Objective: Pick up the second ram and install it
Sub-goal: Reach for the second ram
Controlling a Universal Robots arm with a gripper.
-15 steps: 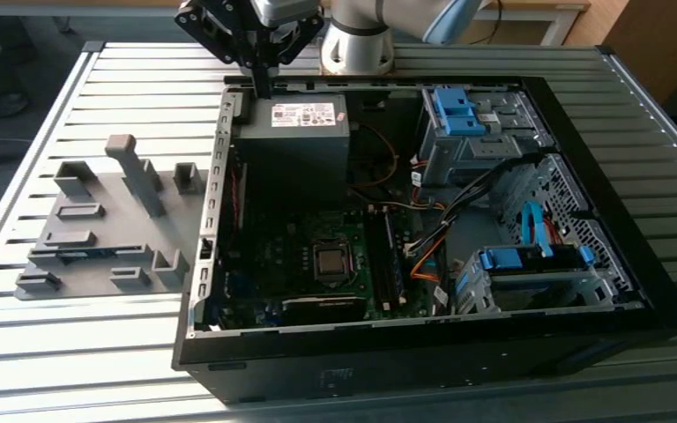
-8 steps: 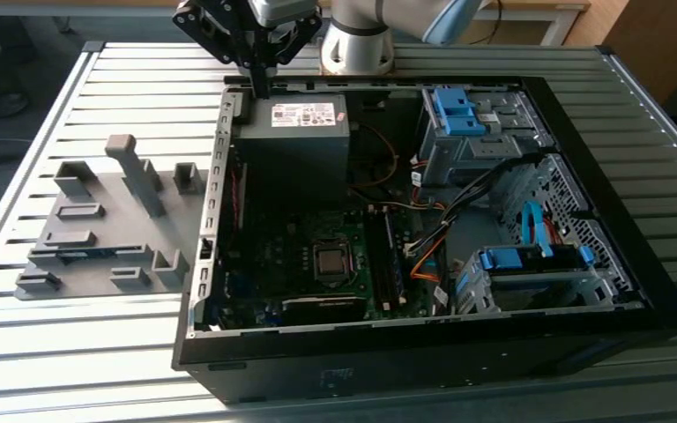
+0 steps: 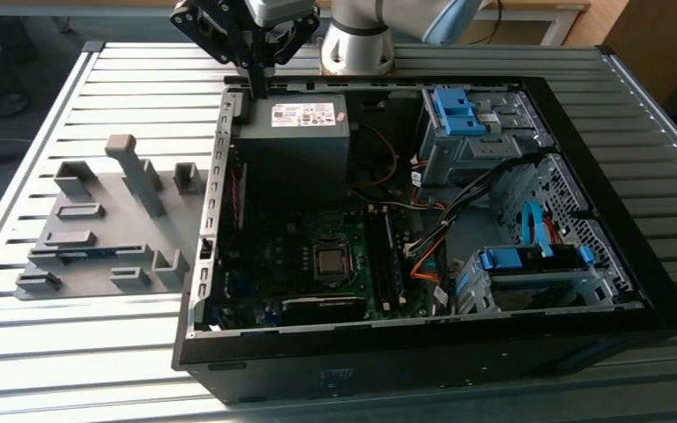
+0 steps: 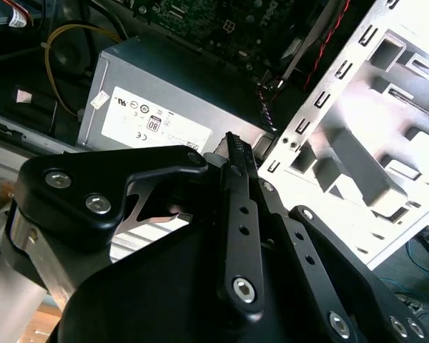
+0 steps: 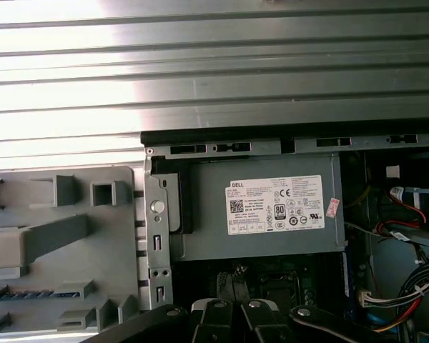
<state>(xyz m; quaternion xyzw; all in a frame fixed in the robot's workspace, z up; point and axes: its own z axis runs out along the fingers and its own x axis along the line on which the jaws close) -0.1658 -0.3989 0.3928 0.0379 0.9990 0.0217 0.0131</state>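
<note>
The second ram [image 3: 84, 255] lies flat in a slot of the grey holder plate [image 3: 98, 225] on the exterior view's left, beside the open computer case [image 3: 433, 335]. In the first wrist view the ram [image 5: 30, 294] shows as a thin blue strip with dark chips. My gripper [image 3: 256, 86] hangs over the case's far corner above the power supply [image 3: 297, 123], well away from the ram. Its fingers [image 4: 234, 146] are pressed together with nothing between them, and their tips [image 5: 231, 284] show in the first wrist view too.
The motherboard [image 3: 315, 264] with its long memory slots [image 3: 393, 256] lies inside the case. Blue drive-bay clips [image 3: 457, 110] and cable bundles [image 3: 433, 238] crowd the exterior view's right. Upright grey blocks [image 3: 138, 176] stand on the holder plate. The slatted metal table [image 3: 80, 352] surrounds everything.
</note>
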